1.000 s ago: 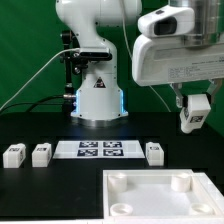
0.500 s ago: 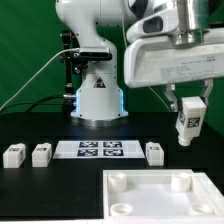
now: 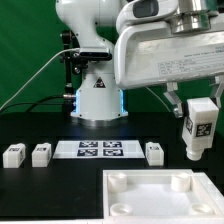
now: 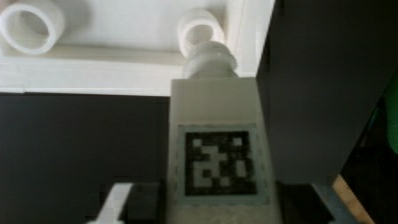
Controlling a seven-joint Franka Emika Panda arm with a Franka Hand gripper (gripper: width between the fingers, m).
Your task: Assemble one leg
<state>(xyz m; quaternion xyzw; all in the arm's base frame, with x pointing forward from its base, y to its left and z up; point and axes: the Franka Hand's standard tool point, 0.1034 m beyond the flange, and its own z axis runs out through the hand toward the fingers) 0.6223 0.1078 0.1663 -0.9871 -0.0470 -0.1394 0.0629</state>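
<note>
My gripper (image 3: 197,112) is shut on a leg (image 3: 198,129), a white block with a black-and-white tag, and holds it upright in the air above the back right part of the large white tray-like piece (image 3: 165,200). In the wrist view the held leg (image 4: 217,140) fills the middle, its tag facing the camera, its round tip pointing toward a corner socket (image 4: 205,27) of the tray piece. A second socket (image 4: 39,25) shows beside it. Three other legs (image 3: 13,154) (image 3: 41,153) (image 3: 154,152) lie on the black table.
The marker board (image 3: 99,149) lies flat between the loose legs, in front of the robot base (image 3: 97,100). A green backdrop stands behind. The tray piece reaches the front edge of the exterior view.
The arm has come forward with the leg in the gripper; the leg now hangs closer to the tray piece and looks larger in the exterior view.
</note>
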